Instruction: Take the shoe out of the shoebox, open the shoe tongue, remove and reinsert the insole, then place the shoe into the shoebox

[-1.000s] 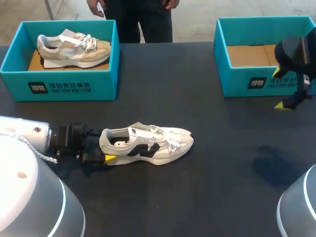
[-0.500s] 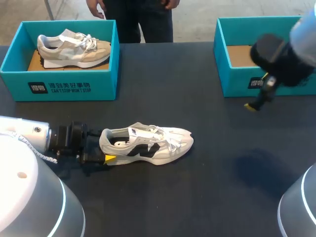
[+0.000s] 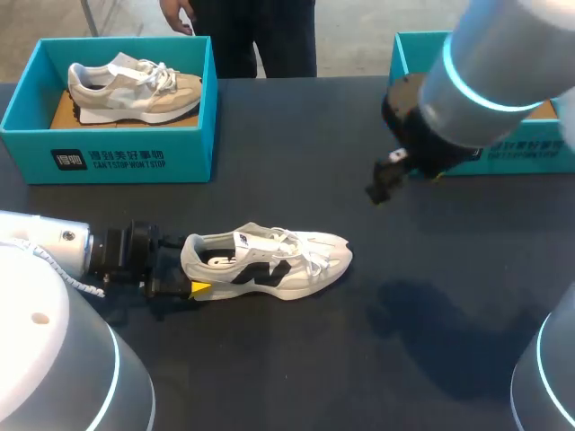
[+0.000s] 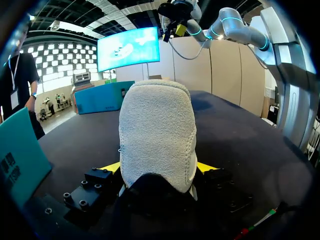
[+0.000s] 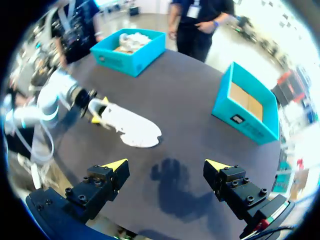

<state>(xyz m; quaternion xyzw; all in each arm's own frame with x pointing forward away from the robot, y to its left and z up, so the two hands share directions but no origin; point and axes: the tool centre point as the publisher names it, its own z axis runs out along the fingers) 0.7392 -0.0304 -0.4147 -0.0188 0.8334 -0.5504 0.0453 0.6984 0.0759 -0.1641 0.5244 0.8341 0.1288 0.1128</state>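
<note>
While the left claw (image 4: 159, 167) grips the heel of the white shoe (image 3: 269, 260), one yellow tip on each side, the shoe sits upright on the table (image 3: 296, 162), outside both boxes. Right claw (image 5: 166, 165): spread wide, holding nothing, high above the table between the shoe and the empty shoebox (image 5: 240, 122). Assessment: opening the tongue is the step due. Recommended: lower the right claw over the laces, pinch only the tongue's upper edge and draw it toeward, with the heel grip kept firm.
</note>
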